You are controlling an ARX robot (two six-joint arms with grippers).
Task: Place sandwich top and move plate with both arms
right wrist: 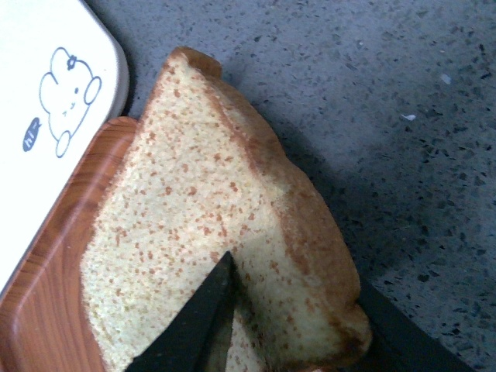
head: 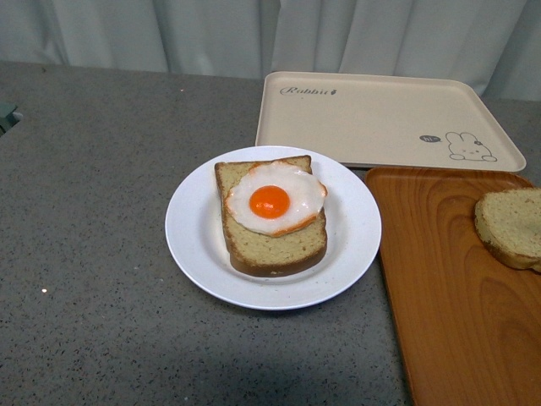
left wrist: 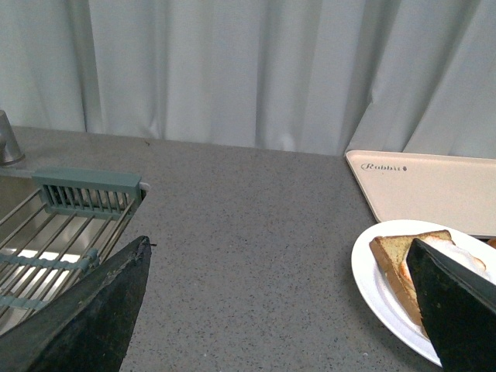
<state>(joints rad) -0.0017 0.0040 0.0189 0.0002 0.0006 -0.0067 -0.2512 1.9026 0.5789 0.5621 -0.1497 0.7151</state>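
We read "Rabbit" in script on the cream tray [head: 372, 127], toward its eleven o'clock corner; the dark bubble [head: 429, 138] by the rabbit drawing [head: 471, 145] reads "hi".

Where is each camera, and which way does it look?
Front: on the robot's body, facing forward-down at the plate; no arms show.
Left wrist: on the left arm, facing along the counter to the curtain; left gripper shows.
Right wrist: on the right arm, close over the sandwich top; right gripper straddles it.
Front and left wrist share the plate.

Soft, even light — sandwich top [right wrist: 186, 201] casts a dark shadow.
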